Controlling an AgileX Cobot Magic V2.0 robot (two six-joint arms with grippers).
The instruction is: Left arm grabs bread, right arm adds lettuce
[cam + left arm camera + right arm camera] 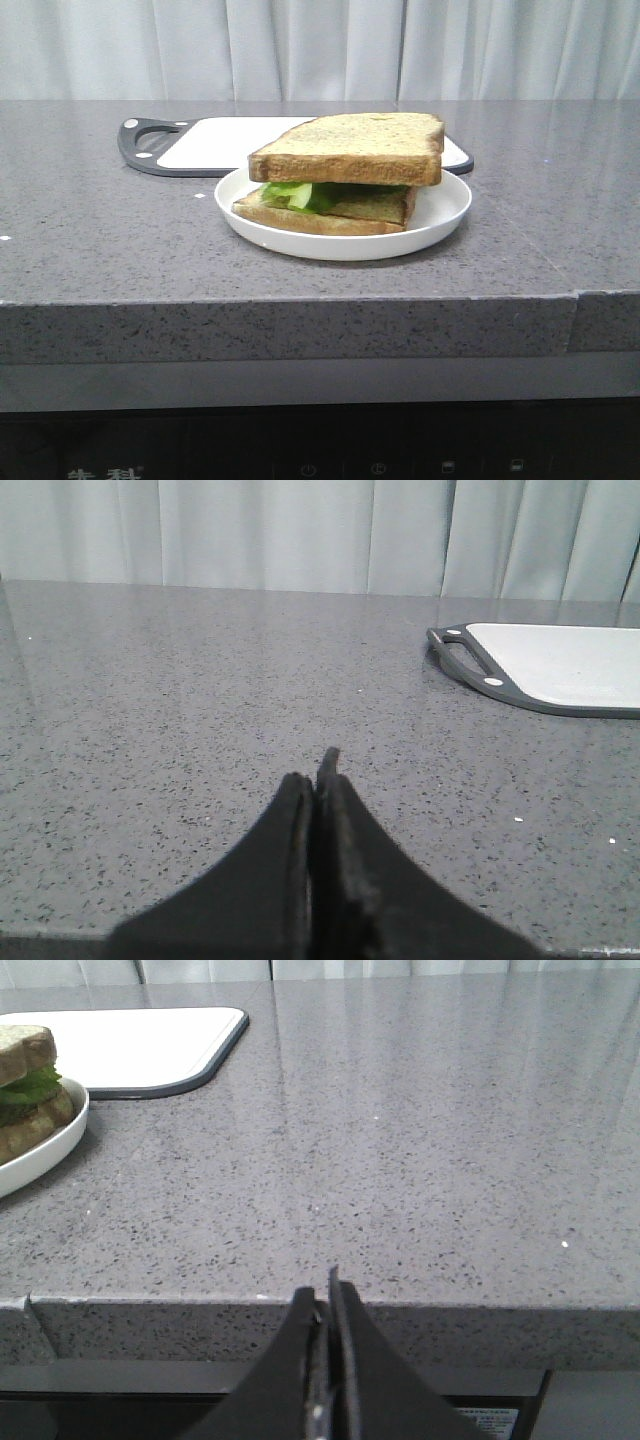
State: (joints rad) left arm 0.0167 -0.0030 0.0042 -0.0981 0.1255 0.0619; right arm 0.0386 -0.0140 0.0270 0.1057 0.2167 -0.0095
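A thick tan bread slice [350,147] lies on top of the green lettuce [298,193], which rests on a lower bread slice [330,214] in a white plate [440,215]. The stack also shows at the edge of the right wrist view, with bread [25,1048] over lettuce [28,1092]. Neither arm shows in the front view. My left gripper [316,780] is shut and empty, low over bare counter, away from the plate. My right gripper [322,1295] is shut and empty, at the counter's front edge, to the right of the plate.
A white cutting board with a dark rim and handle [160,145] lies behind the plate; it also shows in the left wrist view [560,665] and in the right wrist view [150,1050]. The grey speckled counter [100,230] has a front edge, and white curtains hang behind.
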